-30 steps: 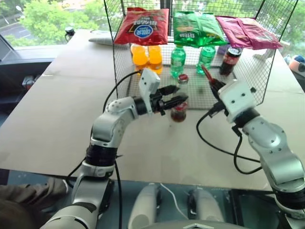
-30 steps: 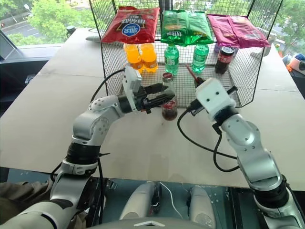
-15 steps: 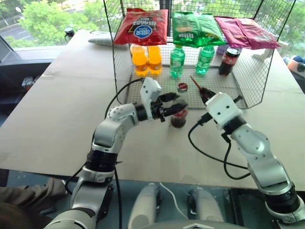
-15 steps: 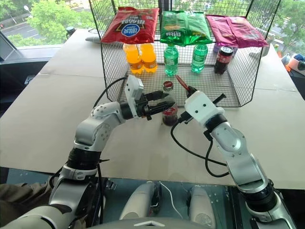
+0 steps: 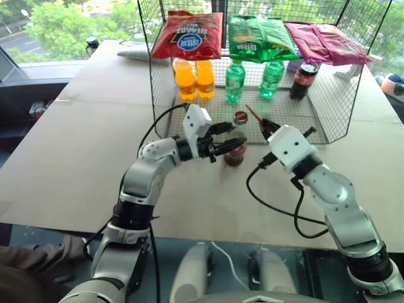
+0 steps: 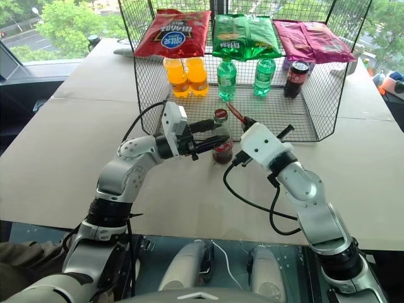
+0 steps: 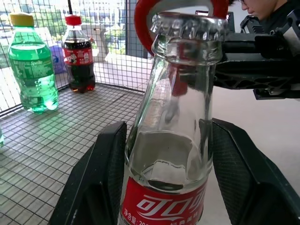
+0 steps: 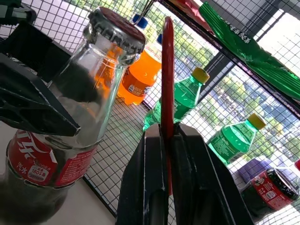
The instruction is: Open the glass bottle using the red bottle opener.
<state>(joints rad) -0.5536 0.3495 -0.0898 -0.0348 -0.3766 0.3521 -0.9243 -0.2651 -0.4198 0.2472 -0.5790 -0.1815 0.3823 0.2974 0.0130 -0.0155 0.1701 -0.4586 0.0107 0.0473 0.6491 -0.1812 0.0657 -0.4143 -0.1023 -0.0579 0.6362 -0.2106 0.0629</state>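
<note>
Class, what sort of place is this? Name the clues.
Probably a mock snack stall on a tabletop by a window: a wire rack topped with crisp bags, drink bottles lined up beneath, trees outside.

Three chip bags (image 5: 262, 38), six bottles (image 5: 235, 81), one red bottle opener (image 8: 167, 79).
</note>
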